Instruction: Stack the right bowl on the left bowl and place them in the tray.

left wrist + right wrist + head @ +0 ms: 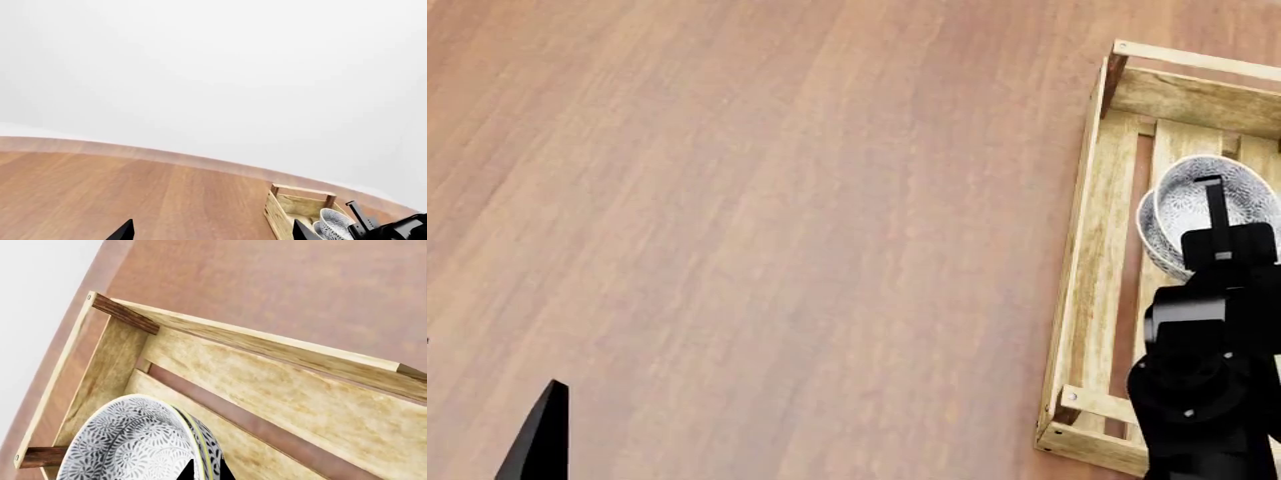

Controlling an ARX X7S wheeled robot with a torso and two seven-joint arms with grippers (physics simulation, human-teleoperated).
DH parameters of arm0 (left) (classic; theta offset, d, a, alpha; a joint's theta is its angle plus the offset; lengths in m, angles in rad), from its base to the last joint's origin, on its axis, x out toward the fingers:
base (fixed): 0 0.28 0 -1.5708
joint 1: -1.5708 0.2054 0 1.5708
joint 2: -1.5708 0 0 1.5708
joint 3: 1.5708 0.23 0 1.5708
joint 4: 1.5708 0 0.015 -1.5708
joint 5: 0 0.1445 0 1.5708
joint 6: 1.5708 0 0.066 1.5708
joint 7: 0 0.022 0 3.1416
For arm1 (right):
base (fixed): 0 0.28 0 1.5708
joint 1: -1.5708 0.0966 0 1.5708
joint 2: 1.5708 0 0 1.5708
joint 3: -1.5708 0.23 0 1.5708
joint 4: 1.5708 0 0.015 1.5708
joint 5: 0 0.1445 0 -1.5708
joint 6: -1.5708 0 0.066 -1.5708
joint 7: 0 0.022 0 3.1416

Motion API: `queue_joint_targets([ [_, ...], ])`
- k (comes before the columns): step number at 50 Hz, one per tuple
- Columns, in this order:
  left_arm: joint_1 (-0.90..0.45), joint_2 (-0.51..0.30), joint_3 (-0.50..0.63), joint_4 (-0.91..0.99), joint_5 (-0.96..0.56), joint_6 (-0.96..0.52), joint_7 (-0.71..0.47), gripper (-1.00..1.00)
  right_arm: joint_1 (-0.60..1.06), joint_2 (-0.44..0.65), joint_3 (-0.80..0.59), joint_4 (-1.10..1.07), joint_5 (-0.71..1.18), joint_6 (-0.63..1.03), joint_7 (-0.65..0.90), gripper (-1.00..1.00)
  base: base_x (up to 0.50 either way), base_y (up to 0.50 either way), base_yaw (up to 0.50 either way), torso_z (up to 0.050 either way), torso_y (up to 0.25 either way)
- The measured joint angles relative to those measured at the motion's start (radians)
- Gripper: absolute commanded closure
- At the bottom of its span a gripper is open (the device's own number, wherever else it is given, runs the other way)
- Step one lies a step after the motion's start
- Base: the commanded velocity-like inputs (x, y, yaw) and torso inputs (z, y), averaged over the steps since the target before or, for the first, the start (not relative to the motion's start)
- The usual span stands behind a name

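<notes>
Bowls (1201,210): 2, nested, sitting inside tray (1090,250) at 2 o'clock.
Right hand (1214,205): pinching stacked rims.
Left hand (541,440): idling; grip state unreadable.
Handling: likely rigid, slick, breakable; gripping at rim.

Wooden table (761,200) carries the slatted tray (1088,300).

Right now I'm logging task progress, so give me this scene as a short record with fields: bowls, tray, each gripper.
bowls: stacked bowls, patterned, one nested in the other, inside the tray
tray: light-wood slatted tray on the wooden table, at the right of the head view
right gripper: right gripper over the bowls, one finger at the rim; open or shut unclear
left gripper: left gripper low at the left, far from the tray; state unclear
</notes>
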Motion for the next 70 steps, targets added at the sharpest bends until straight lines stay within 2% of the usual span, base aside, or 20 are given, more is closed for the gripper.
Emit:
queue_joint_targets([
  [1,0.0,0.0,0.0,0.001,0.0,0.0,0.0,-1.0,-0.001,0.0,0.0,-0.002,-0.001,0.002,0.001,1.0,0.0,0.0,0.0,0.0,0.0],
  [2,0.0,0.0,0.001,0.002,-0.001,0.0,0.001,-1.0,-0.002,0.001,0.0,-0.005,-0.003,0.004,0.002,-1.0,0.0,0.0,0.0,0.0,0.01],
  [28,-0.002,-0.001,0.009,0.005,0.0,0.006,0.012,-1.0,0.002,0.003,0.007,-0.048,-0.037,0.033,-0.008,-1.0,0.0,0.0,0.0,0.0,0.0],
  [36,-0.002,-0.002,0.011,0.007,0.002,0.006,0.01,-1.0,-0.031,0.008,0.006,-0.133,-0.038,0.048,0.035,-1.0,0.0,0.0,0.0,0.0,0.0],
  [45,-0.003,-0.002,0.013,0.013,0.004,0.003,0.008,-1.0,-0.077,0.019,-0.007,-0.291,-0.038,0.086,0.106,-1.0,0.0,0.0,0.0,0.0,0.0],
  [70,-0.006,-0.005,0.022,0.051,0.015,-0.017,-0.011,-1.0,-0.274,0.13,-0.049,-0.939,0.034,0.287,0.307,-1.0,0.0,0.0,0.0,0.0,0.0],
])
